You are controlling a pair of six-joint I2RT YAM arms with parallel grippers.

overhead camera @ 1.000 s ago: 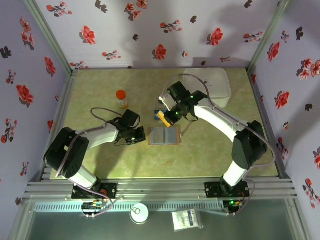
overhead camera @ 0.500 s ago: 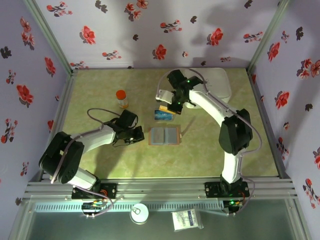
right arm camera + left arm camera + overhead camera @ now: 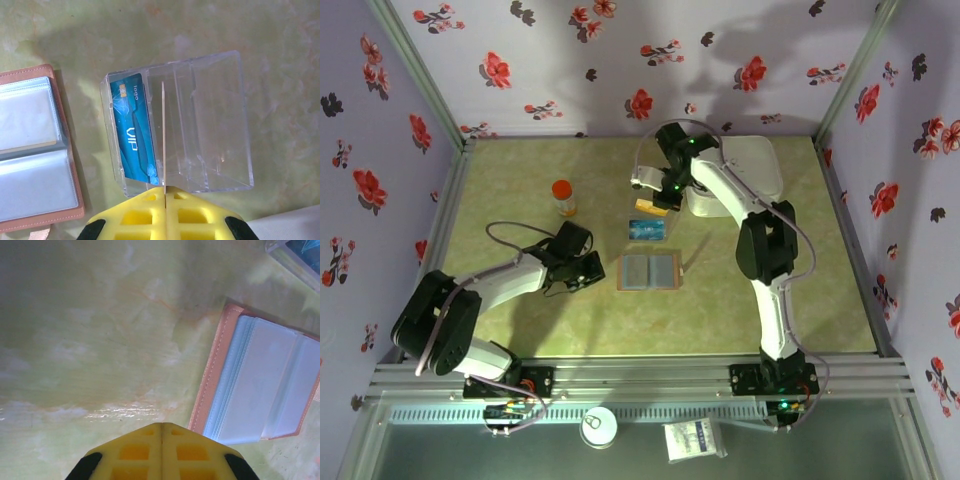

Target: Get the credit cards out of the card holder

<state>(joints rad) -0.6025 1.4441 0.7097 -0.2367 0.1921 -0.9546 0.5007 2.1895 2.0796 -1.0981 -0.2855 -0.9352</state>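
You have the holder lying open and flat on the table, its two grey-blue panels facing up. Just behind the holder, on the side away from the arm bases, stands a clear box with upright slots. The blue card sits in the slot nearest the holder.

Your right gripper is fully closed on the orange card. From the wrist the card shows edge-on as a thin line over the clear box, beside the blue card. You cannot tell whether its far edge is inside a slot or above it.

Your left gripper is also fully closed and has nothing in it. It hangs low over the table just left of the holder, close to the tan rim but not touching it.

Behind and left of the holder, well apart, stands a bottle with an orange cap. Behind and right of it is the white box.
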